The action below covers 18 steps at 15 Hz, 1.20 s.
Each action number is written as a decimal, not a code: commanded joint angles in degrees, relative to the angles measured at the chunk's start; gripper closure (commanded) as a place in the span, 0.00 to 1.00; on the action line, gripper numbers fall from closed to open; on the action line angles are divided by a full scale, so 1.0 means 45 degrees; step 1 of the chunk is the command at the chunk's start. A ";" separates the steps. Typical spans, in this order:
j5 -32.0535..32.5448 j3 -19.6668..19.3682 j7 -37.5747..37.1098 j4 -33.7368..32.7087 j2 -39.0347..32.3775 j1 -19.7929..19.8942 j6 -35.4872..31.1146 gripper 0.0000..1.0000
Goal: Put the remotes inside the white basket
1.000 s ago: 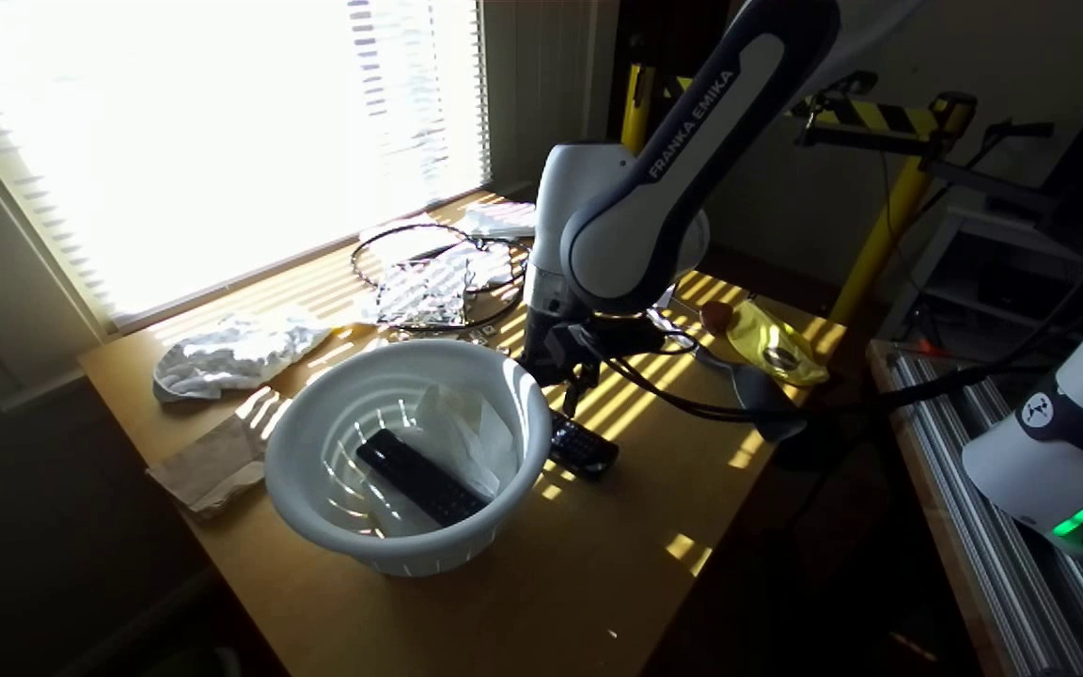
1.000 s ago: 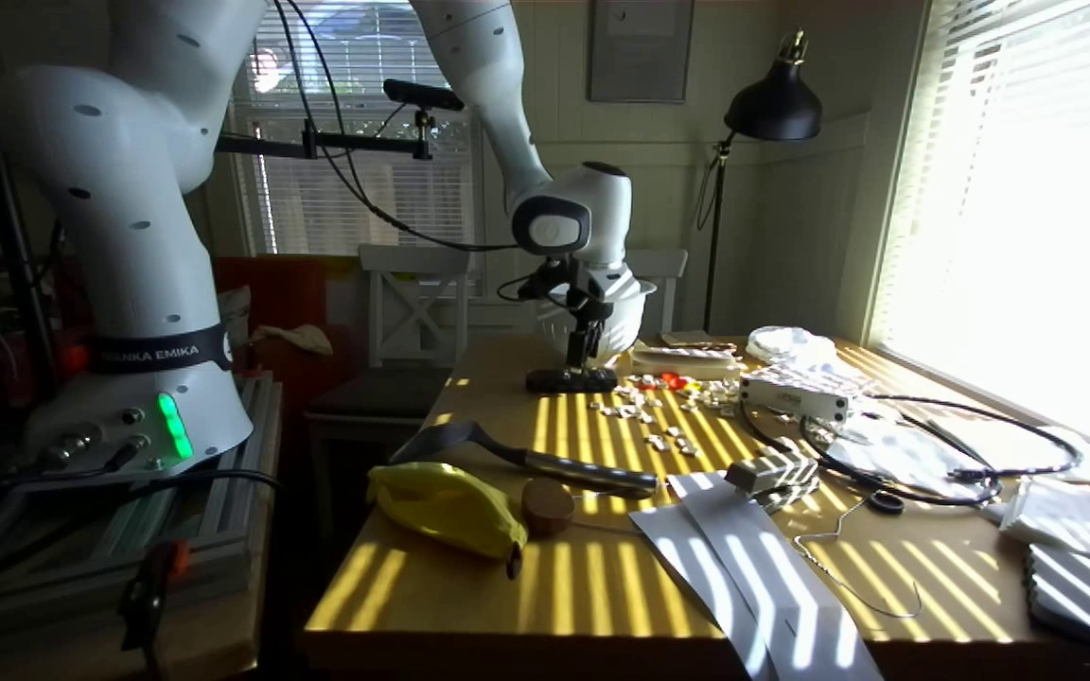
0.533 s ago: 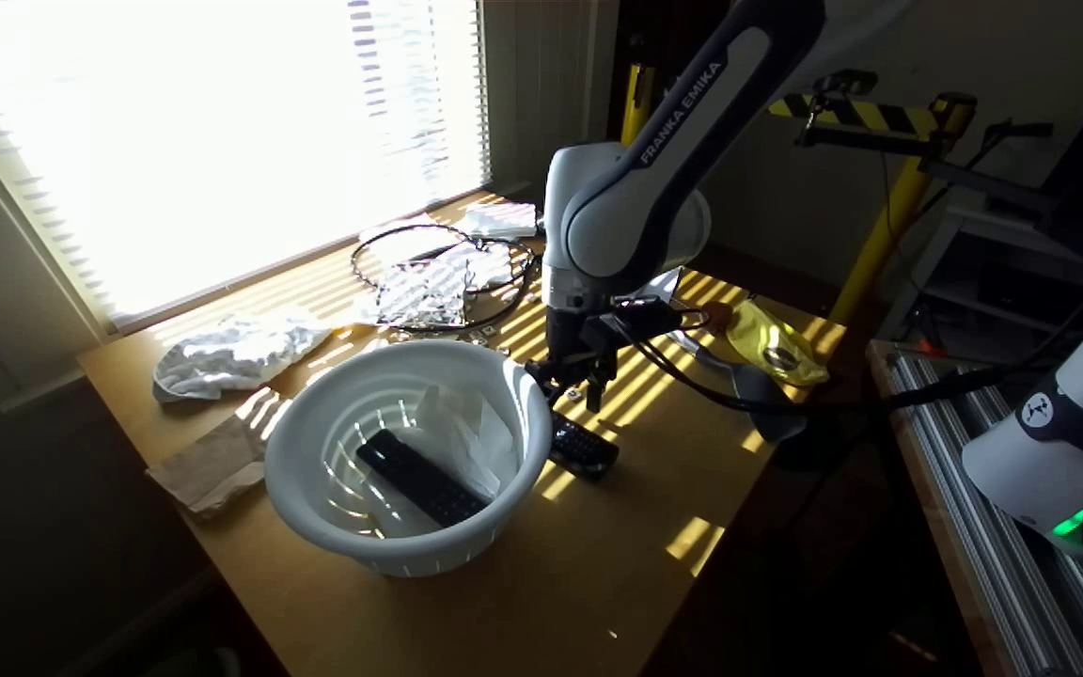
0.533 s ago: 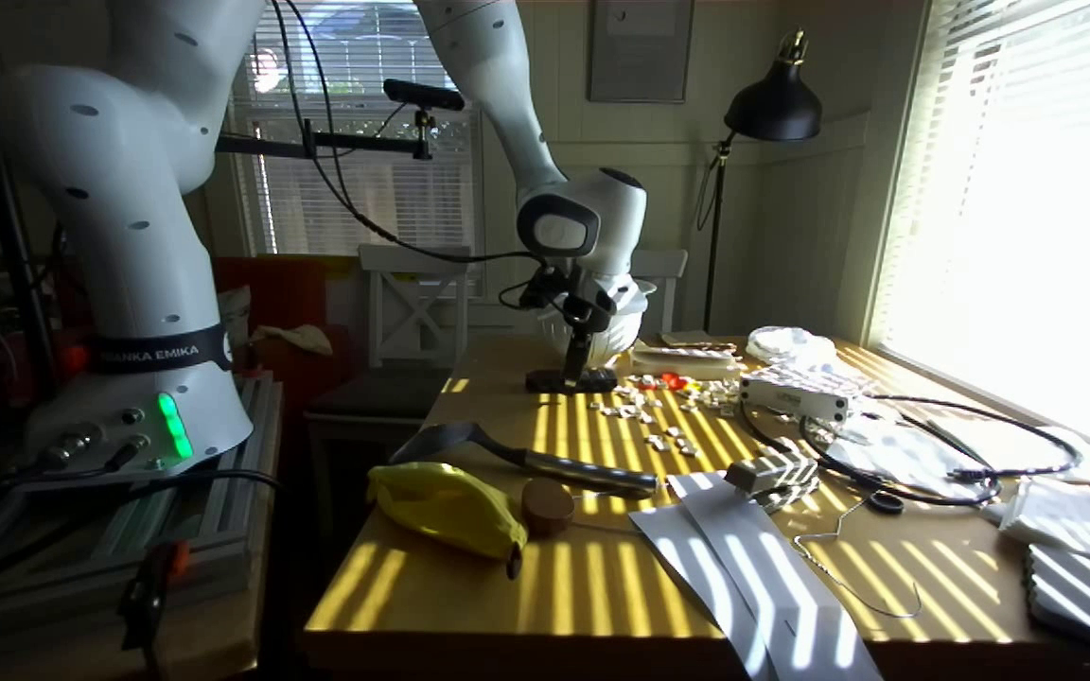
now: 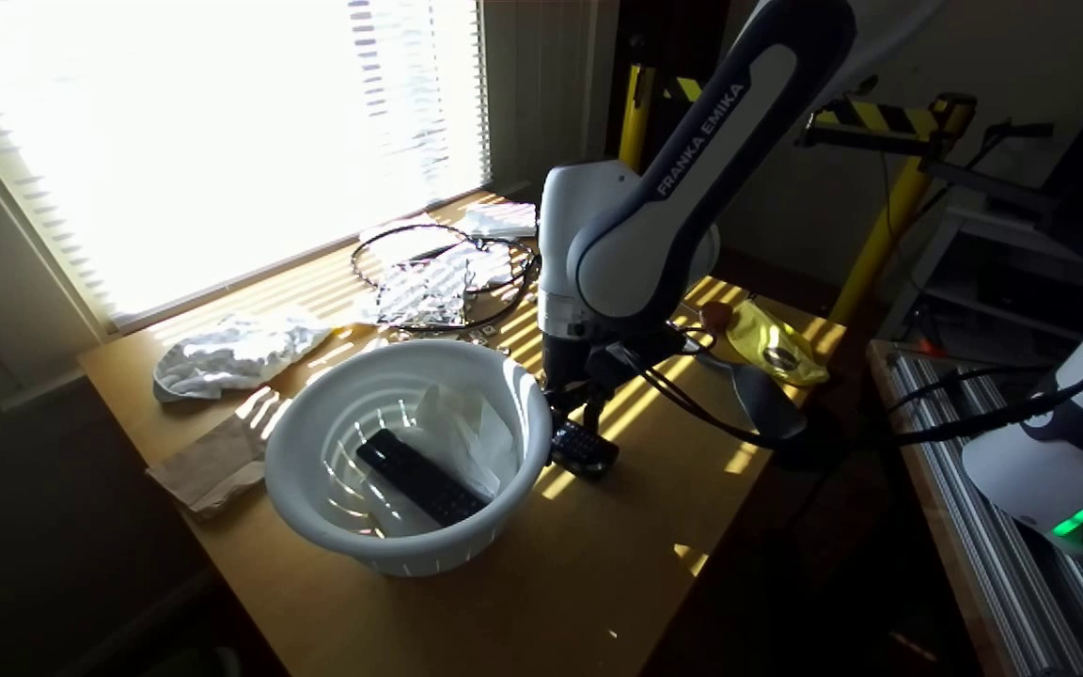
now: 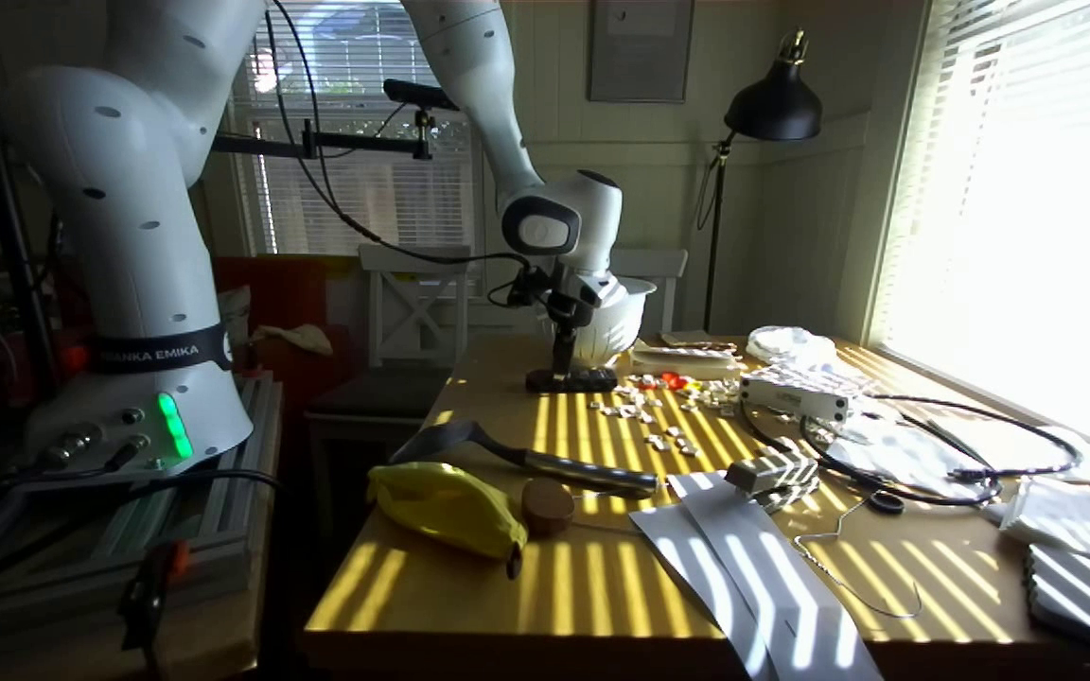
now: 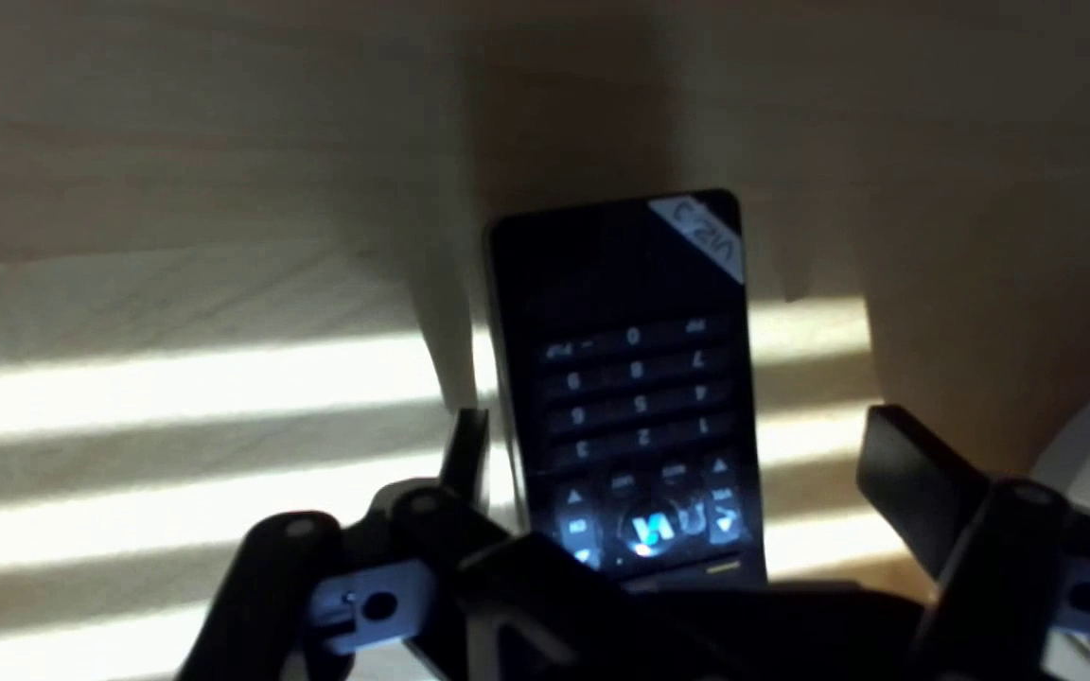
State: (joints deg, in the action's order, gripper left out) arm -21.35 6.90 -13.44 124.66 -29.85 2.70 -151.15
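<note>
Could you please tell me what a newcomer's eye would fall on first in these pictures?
Probably the glaring window beside the sunlit table. Next, the white basket on that table, with a black remote lying inside it. Then, in the wrist view, the open gripper, framing a second remote that lies on the table near the basket.

A smooth wooden desk (image 5: 541, 602), a glossy plastic remote control (image 7: 630, 388), a smooth plastic basket (image 5: 400, 547), matt paper strips (image 6: 772, 577), and a cooking utensil (image 6: 533, 461) with a shiny metal handle (image 6: 594, 474).
</note>
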 commanded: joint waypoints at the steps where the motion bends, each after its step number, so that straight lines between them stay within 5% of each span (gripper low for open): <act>1: 0.0794 -0.0860 -0.0659 0.0597 0.0250 -0.1204 -0.0788 0.25; 8: 0.2866 -0.2888 -0.2490 0.1131 0.0921 -0.2978 -0.1381 0.64; 15: 0.2704 -0.4071 -0.3897 0.1170 0.3478 -0.2476 -0.2454 0.64; 18: 0.1862 -0.3198 -0.4032 0.0453 0.4036 -0.2045 -0.2338 0.64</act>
State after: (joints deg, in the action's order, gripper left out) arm -9.89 -10.85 -29.73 127.74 -15.22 -7.67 -161.59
